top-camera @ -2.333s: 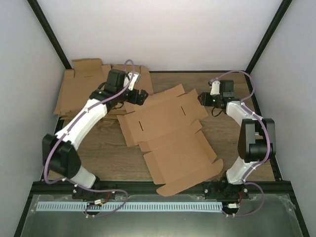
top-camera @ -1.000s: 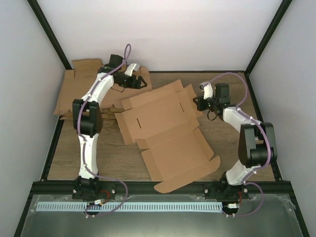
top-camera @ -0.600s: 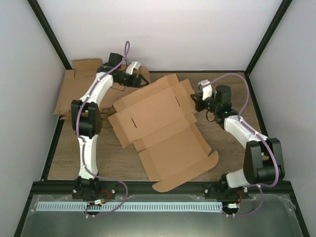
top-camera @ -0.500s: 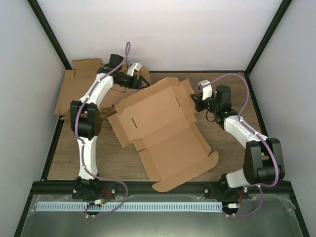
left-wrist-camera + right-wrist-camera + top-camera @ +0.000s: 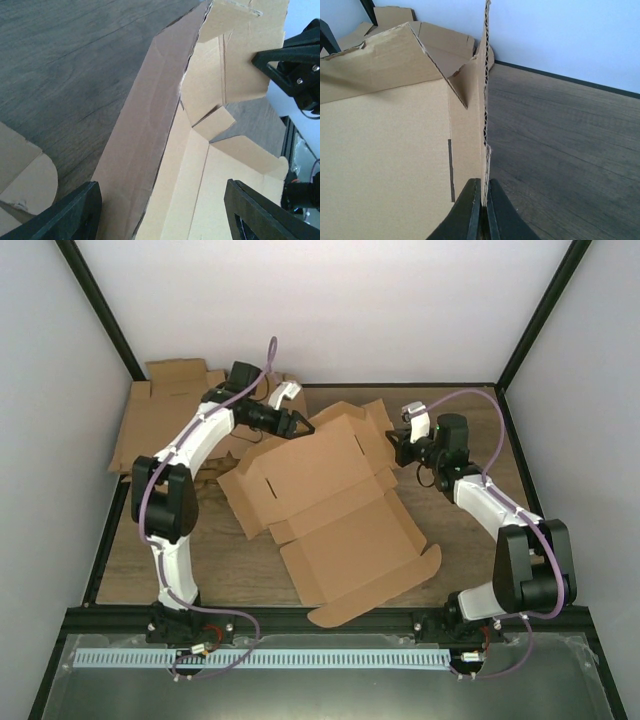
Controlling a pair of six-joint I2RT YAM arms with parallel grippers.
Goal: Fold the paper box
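The paper box [image 5: 340, 530] lies in the middle of the top view. It is one brown die-cut sheet of corrugated cardboard, mostly flat. Its long axis runs on a slant from the upper centre of the frame down to the lower centre-right, where a flap with rounded corners ends near the black rail. Creases divide it into broad rectangular panels. A short slot is cut in the upper panel, and notched tabs stick out along the sides. The far end is lifted off the table [image 5: 470, 530], with its flaps standing up at an angle. The cut edges show the fluted core, and the faces are matte and plain.

The right gripper [image 5: 481, 189] is clenched on the upright right-hand flap. Its two black fingers pinch the thin cardboard edge-on between them. In the top view it sits at the box's upper right corner.

The left gripper [image 5: 161, 200] is at the middle of the box's upper edge. Its black fingers [image 5: 70, 215] are spread wide on either side of a raised, creased wall of the sheet. They are not clamped on it.

The table is dark wood grain. A pile of flat blanks [image 5: 160, 415] of the same brown cardboard lies in the upper left, behind the left arm.
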